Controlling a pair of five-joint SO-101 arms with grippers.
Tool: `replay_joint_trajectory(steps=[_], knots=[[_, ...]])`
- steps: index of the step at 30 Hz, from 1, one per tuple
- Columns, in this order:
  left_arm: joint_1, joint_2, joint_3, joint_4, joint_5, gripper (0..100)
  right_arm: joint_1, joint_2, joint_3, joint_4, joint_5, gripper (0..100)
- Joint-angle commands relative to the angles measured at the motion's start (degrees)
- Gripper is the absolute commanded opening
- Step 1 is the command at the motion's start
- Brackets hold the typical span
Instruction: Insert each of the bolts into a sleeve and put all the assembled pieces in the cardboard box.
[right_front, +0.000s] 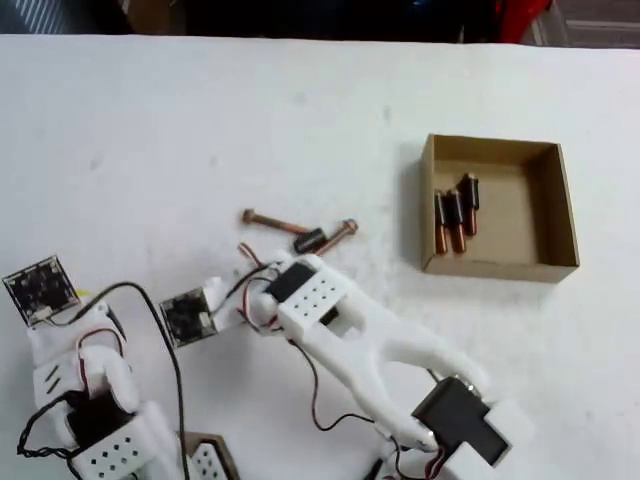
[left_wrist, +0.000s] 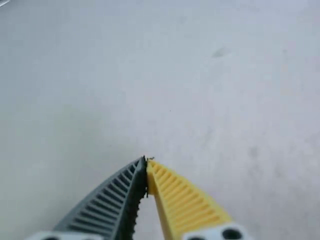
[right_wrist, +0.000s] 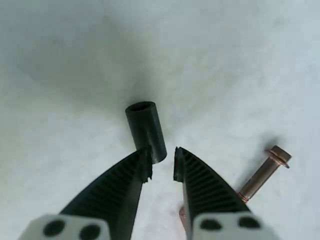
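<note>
Just short of the middle of the table (right_front: 150, 130), the right gripper (right_wrist: 162, 165) hangs low over a black sleeve (right_wrist: 146, 127), its two black jaws parted by a narrow gap and holding nothing. The sleeve lies on its side on the white surface, open end pointing away from the gripper, near end meeting the tip of one jaw. Whether the two actually touch cannot be told from the wrist view.

A copper bolt (right_wrist: 262, 172) lies just beside the other jaw, its head away from the gripper and its shank running in behind the jaw. Seen from above, the sleeve sits between this bolt and a second bolt (right_front: 268, 220), which lies on the side toward the table's right edge with its head pointing that way. All three pieces are close together.

Toward the right edge of the table stands the cardboard box (right_front: 500, 268), open at the top. Three assembled pieces (right_front: 455, 215), copper bolts wearing black sleeves, lie side by side on its floor, in the half nearer the table's middle.

Near the front left corner the left arm (right_front: 90, 400) is folded back. The left gripper (left_wrist: 146, 162) is closed on nothing, its grey finger (left_wrist: 107, 205) and yellow finger (left_wrist: 182, 200) pressed tip to tip above bare table.
</note>
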Motion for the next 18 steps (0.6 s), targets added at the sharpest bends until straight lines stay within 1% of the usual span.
replay_joint_trajectory(steps=[1, 5, 9, 12, 16, 18], knots=[[-0.8, -0.3, -1.1, -1.8, -0.7, 2, 0.0, -2.4, 0.3, -0.9, 0.5, 6.7], [-0.9, -0.3, -1.2, -1.8, -0.7, 2, -0.2, -2.4, 1.6, -1.0, 0.5, 7.0], [-0.9, -0.3, -1.3, -1.6, -0.7, 2, -0.2, -2.4, 1.6, -1.0, -0.7, 12.5], [-0.9, -0.3, -1.3, -1.5, -0.7, 2, -0.5, -2.4, 1.3, -1.2, -1.4, 12.8], [-1.1, -0.3, -1.4, -1.5, -0.7, 2, -0.9, -1.4, 1.6, -4.2, -1.5, 12.8], [-2.4, -0.3, -1.4, -1.6, -0.7, 2, -1.4, 1.1, 1.2, -5.9, -1.5, 12.8]])
